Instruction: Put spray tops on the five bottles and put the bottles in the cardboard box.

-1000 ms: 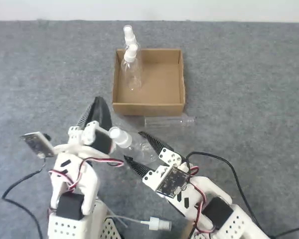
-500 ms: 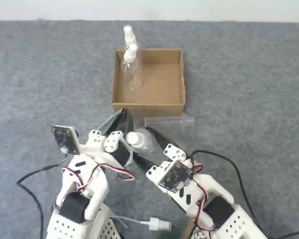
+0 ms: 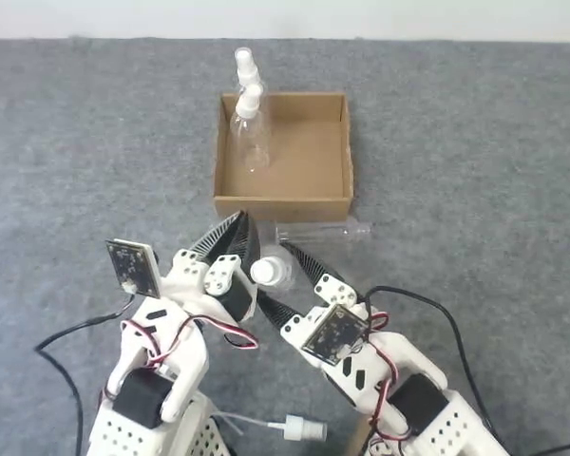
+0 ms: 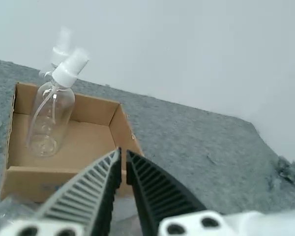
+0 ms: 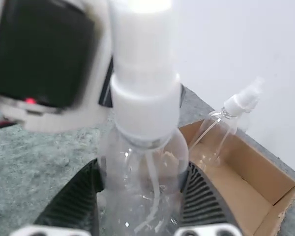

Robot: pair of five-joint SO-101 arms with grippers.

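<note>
Both arms lean forward side by side, their wrists close together. The left gripper [image 4: 124, 153] has its two jaws almost pressed together, with nothing between them. The right gripper [image 3: 272, 274] is clamped on a bottle [image 5: 142, 98], one jaw on each side.

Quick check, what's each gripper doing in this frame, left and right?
Left gripper: shut, holding nothing.
Right gripper: shut on a bottle.
</note>
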